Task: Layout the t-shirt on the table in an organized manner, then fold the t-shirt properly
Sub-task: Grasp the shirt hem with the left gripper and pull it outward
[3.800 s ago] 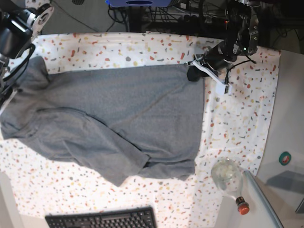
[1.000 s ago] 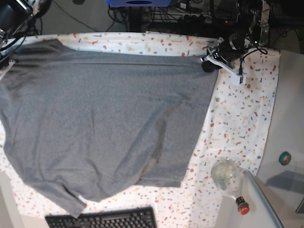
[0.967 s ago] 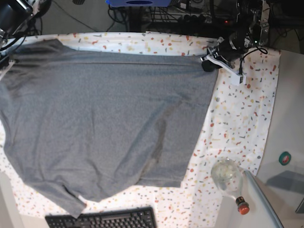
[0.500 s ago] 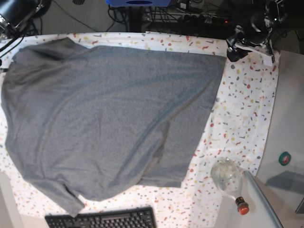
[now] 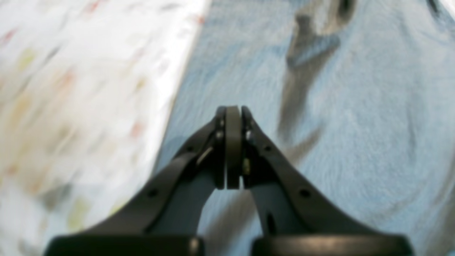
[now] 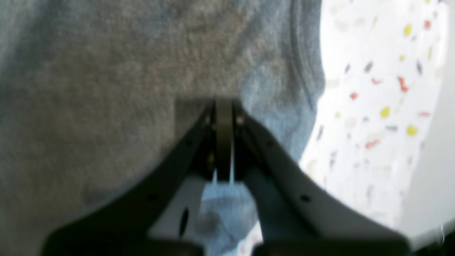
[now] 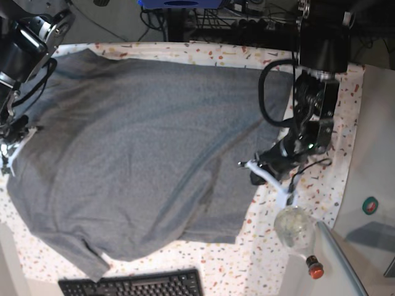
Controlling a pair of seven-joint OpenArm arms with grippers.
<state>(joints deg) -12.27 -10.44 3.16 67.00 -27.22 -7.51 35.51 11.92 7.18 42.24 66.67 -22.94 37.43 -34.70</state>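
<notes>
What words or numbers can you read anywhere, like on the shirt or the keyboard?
None can be read.
t-shirt: plain grey, no print showing.
keyboard: its key letters are too small to read.
green round thing on the side surface: any mark on it is too small to tell.
Both wrist views are blurred and show no writing.

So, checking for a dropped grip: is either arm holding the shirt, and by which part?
Neither. Both sets of jaws are shut empty above the t-shirt, which lies loose on the table.
</notes>
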